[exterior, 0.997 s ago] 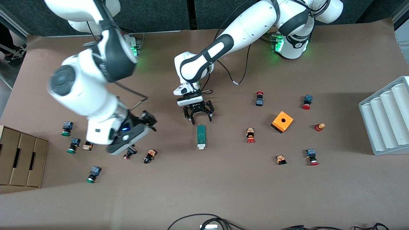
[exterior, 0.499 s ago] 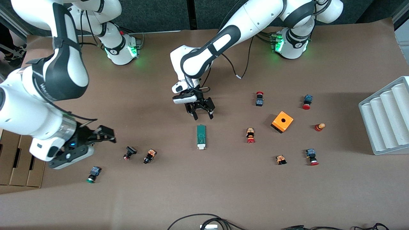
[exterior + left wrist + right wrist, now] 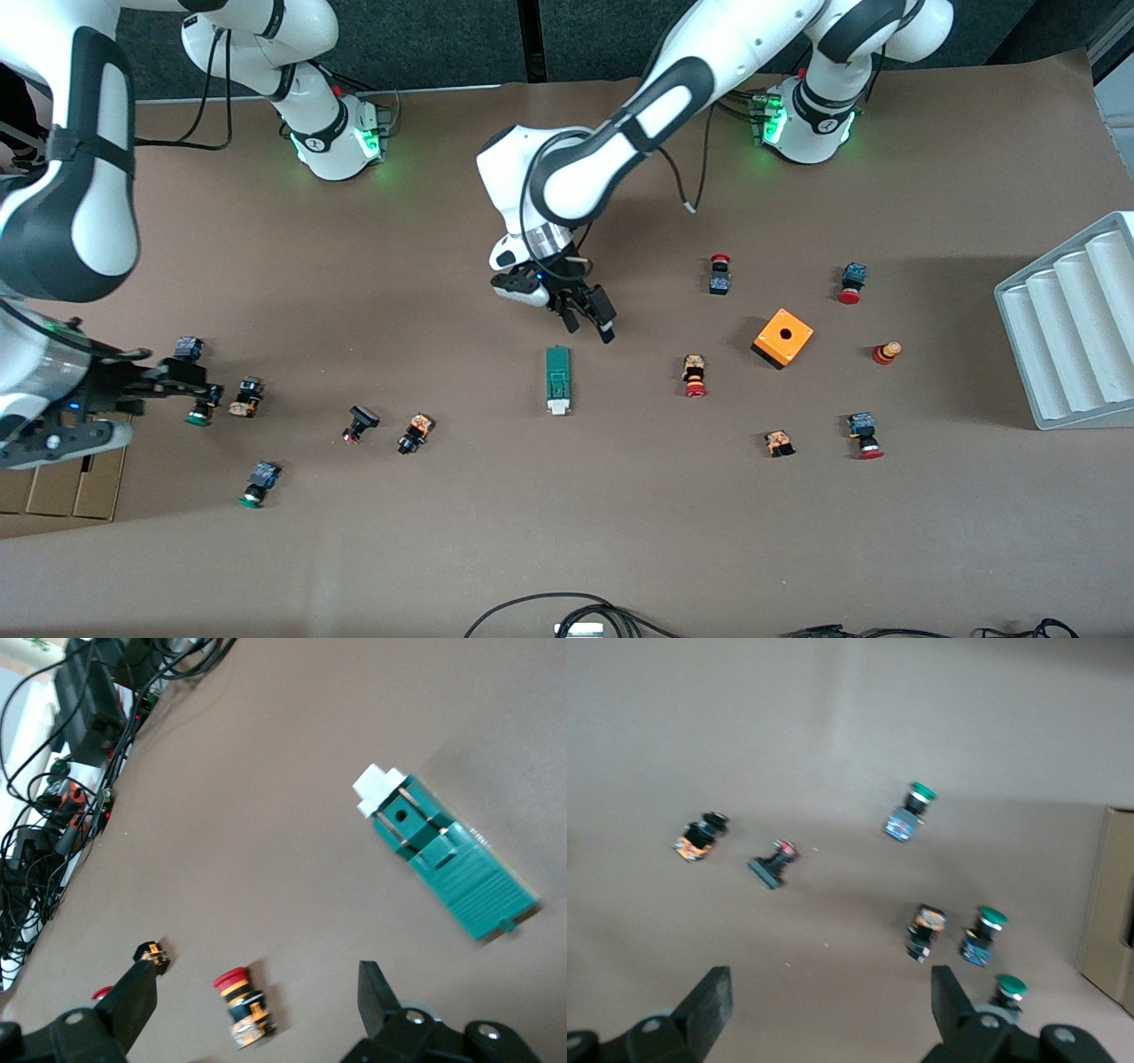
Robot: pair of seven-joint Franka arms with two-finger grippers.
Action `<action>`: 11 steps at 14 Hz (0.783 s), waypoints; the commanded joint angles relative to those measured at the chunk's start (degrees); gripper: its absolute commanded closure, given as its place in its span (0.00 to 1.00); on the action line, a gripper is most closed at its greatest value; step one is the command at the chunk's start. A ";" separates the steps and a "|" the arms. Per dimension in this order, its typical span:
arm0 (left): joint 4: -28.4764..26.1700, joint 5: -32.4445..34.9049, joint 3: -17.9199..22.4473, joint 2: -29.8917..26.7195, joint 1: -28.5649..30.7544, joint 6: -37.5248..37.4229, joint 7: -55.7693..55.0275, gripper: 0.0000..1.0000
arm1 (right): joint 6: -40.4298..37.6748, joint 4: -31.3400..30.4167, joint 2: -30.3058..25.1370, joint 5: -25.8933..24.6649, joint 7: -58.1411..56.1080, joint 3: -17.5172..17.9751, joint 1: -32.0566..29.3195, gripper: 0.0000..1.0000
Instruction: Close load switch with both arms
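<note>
Only front shows orange cube.

I see even, bright overhead light on the table, with soft shadows under both arms. Green glow spills from the bases. My right wrist view is motion-blurred throughout; the left wrist view is sharper, slightly soft at its edges.

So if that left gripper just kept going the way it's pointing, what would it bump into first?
Probably bare table. The open left gripper hangs tilted beside the load switch, toward the red push button; depth is hard to judge.
</note>
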 commanded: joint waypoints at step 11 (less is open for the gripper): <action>7.54 -48.92 -0.10 -9.78 25.52 -0.97 33.59 0.00 | -1.69 -2.01 -5.37 -3.17 9.16 8.03 -10.03 0.00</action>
